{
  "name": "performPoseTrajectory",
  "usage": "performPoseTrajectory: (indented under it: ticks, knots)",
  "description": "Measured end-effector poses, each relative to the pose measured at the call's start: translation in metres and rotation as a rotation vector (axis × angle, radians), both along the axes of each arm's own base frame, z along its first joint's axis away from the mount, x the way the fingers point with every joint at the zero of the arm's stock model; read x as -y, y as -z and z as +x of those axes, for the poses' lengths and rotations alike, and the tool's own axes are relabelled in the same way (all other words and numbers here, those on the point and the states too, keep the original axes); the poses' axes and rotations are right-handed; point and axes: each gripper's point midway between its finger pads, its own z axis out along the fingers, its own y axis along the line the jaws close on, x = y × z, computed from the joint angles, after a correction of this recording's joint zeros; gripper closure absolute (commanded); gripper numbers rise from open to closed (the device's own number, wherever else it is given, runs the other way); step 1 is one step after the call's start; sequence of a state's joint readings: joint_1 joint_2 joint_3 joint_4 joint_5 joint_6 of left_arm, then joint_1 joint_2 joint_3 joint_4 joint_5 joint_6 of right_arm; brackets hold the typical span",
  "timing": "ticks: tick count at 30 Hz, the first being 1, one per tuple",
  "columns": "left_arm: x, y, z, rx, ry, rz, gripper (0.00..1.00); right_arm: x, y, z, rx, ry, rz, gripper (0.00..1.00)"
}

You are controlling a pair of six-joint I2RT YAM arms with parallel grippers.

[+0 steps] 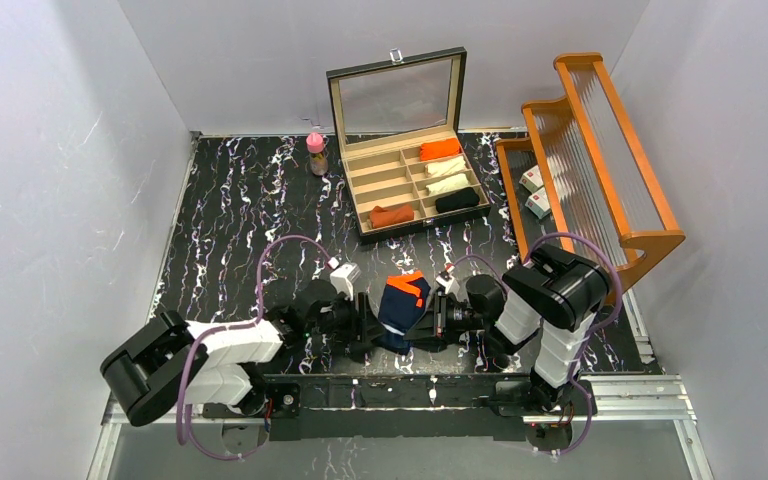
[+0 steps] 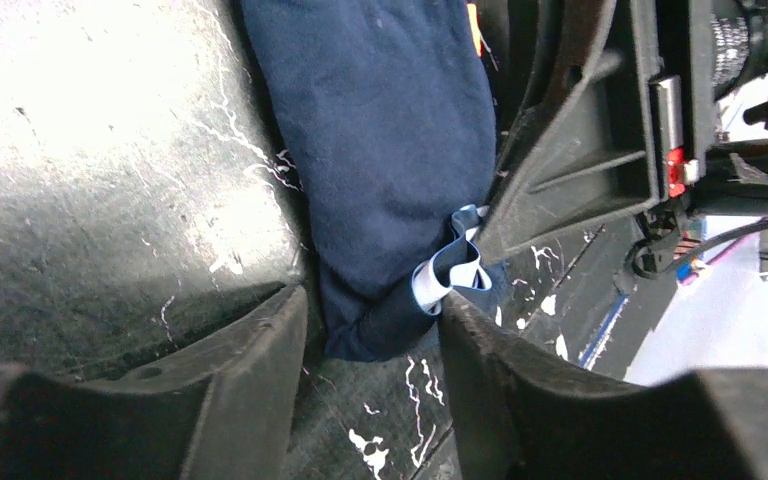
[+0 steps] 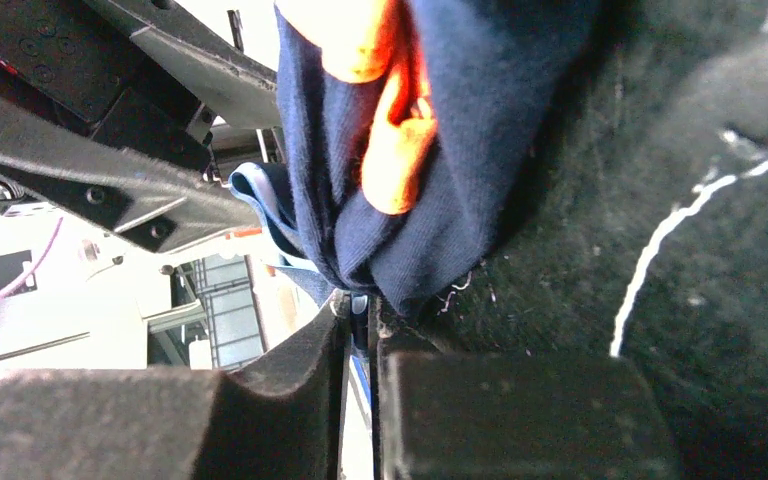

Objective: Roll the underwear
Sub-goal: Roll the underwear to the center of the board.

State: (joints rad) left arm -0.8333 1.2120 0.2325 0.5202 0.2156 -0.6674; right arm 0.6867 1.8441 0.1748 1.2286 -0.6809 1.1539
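Right end effector (image 3: 360, 315): black fingers clenched on a fold of the navy-blue cloth underwear with bright orange trim (image 3: 440, 130).
Left end effector (image 2: 372, 305): jaws apart astride the garment's end; grip cannot be told.
Garment position: near desk edge, between both arms.
Desk (image 1: 240, 200): black, white-veined.
Room: pale walls (image 1: 50, 150).
Light-blue sewn label (image 2: 455, 265): writing unreadable.

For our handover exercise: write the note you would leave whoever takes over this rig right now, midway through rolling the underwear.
Left gripper: open, jaws astride the near end of the navy underwear.
Right gripper: almost shut, pinching its edge.
Navy underwear: loosely bundled on the table between the grippers.
Done: rust-orange roll sits in the compartment box.
Left: finish rolling the navy piece.
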Motion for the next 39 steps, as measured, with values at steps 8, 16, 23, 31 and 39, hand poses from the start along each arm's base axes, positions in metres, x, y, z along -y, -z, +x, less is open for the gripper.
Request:
performPoseTrajectory:
  ticks: [8,16,23,31,39]
  knots:
    - [0.003,0.008,0.011,-0.034,-0.063,0.024,0.69,0.002,-0.009,0.006,0.090,-0.024,-0.036,0.39]
    - [0.011,0.010,0.016,-0.046,-0.081,0.003,0.73,0.002,-0.037,0.027,0.261,-0.010,-0.090,0.01]
    - [0.012,0.010,0.017,-0.050,-0.081,0.010,0.74,0.034,-0.048,0.040,0.436,0.064,-0.272,0.01]
    - [0.013,0.010,0.017,-0.066,-0.086,0.019,0.75,0.039,-0.092,0.057,0.640,0.118,-0.252,0.04]
    - [0.017,0.010,0.019,-0.113,-0.083,0.062,0.75,0.017,-0.088,0.031,1.097,-0.184,-0.320,0.20]
